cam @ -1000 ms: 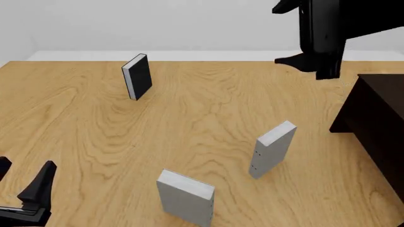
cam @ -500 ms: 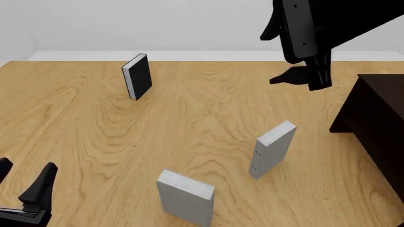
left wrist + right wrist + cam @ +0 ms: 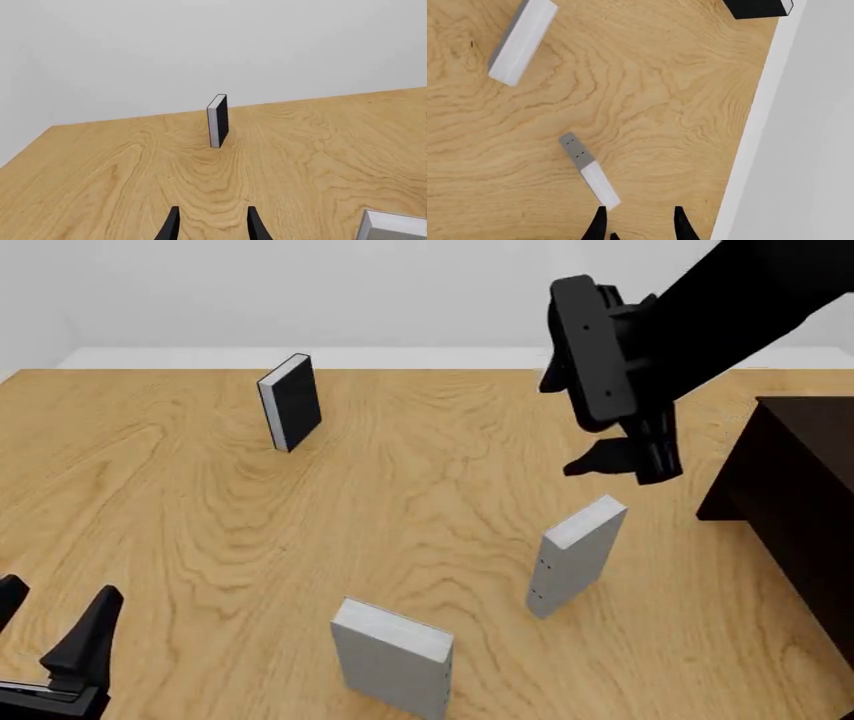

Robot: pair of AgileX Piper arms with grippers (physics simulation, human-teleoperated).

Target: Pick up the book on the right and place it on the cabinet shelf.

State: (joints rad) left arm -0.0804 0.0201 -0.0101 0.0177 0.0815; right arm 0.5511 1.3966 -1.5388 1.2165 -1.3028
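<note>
Pale grey walls back a light wood-grain counter (image 3: 400, 500) carrying every item.

Very dark brown blocky wooden cabinet (image 3: 801, 510): stands at the counter's right edge, the destination, well clear of the books so an arm can likely reach it unobstructed.

Right arm's black claw (image 3: 621, 462): poised above the target, jaws a narrow gap apart and empty, apparently lining up over the book's top edge.

Broad plain grey book (image 3: 394, 655): upright near the front edge, centre.

Slim light grey book with tiny dark dots on one narrow face (image 3: 577, 555): upright, right of centre, between the broad book and the cabinet; not yet gripped.

Black-covered book with white pages (image 3: 290, 402): upright towards the far edge, left of centre.

Left arm's black claw (image 3: 54, 640): parked at the front left corner, jaws parted, empty.
</note>
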